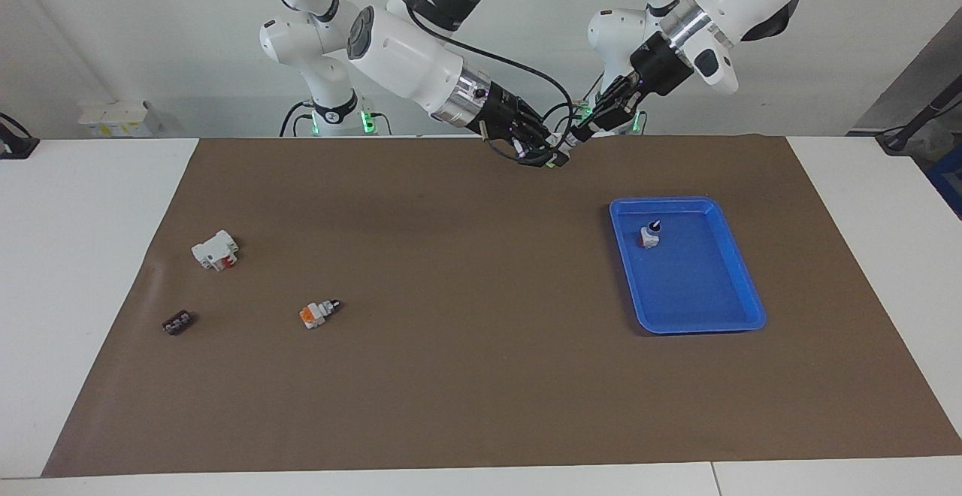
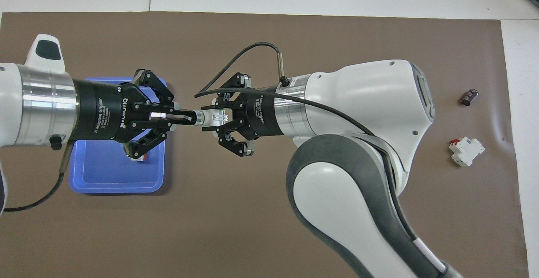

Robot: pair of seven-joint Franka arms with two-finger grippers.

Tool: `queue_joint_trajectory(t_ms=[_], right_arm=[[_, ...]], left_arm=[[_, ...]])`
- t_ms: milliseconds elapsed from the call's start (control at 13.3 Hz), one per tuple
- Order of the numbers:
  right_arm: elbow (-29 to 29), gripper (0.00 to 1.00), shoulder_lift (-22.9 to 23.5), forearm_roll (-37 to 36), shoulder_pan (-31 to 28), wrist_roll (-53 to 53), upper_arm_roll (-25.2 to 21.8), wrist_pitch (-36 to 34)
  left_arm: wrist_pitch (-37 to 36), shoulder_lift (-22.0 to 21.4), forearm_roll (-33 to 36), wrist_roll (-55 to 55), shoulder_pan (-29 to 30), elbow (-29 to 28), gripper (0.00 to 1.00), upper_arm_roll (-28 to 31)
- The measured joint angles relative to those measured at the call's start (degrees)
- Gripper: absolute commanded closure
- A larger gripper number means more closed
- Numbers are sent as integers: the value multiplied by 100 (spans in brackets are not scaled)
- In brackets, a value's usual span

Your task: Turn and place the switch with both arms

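Switch (image 2: pixel 214 118): one; held in the air between the two grippers at centre-left of the overhead frame, over bare mat about midway front to back; white body visible, green end only a glint in the facing view.
Left gripper (image 2: pixel 191 118): one; enters from the frame's left in the overhead view, fingers drawn narrow around the switch's dark knob end.
Right gripper (image 2: pixel 219 118): one; enters from the lower right of the overhead frame, fingers closed on the switch's white body; its bulky arm covers much of the lower right.
Blue tray (image 1: pixel 721 308): one; right of centre in the facing frame, partly covered by the left gripper from above.
Switch with red base (image 1: pixel 650 234): one; upright in the tray, in the corner nearer the robots, black knob up.
White block with red parts (image 1: pixel 216 249): one; left of the facing frame, on the mat.
Switch with orange end (image 1: pixel 319 313): one; lying on its side, lower left of the facing frame; hidden under the right arm from above.
Small dark component (image 1: pixel 177 323): one; lower left, farther from the robots than the white block.
Brown mat (image 1: pixel 481 406): one; covers the white table (image 1: pixel 75 293).
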Motion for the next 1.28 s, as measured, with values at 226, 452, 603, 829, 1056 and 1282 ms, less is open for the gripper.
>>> queue_joint_trajectory(t_ms=[226, 452, 603, 829, 1056, 1282], right_arm=[[-1, 100, 0, 0, 1, 0, 0, -8], [-1, 49, 0, 0, 2, 0, 0, -8], [-1, 0, 5, -3, 4, 0, 1, 4], [39, 0, -10, -356, -24, -131, -2, -24], [59, 0, -147, -902, -141, -535, -4, -124], [74, 0, -362, -1615, -243, -828, -11, -241]], left_arm=[[-16, 0, -1, -61, 4, 0, 100, 0], [-20, 0, -3, -71, 7, 0, 100, 0], [-49, -5, -54, -71, 4, 0, 100, -13], [-92, -31, -138, -85, -11, -1, 100, -147], [-142, -46, -104, -62, -12, -1, 100, -153], [-146, -53, 317, 225, -12, -73, 100, -145]])
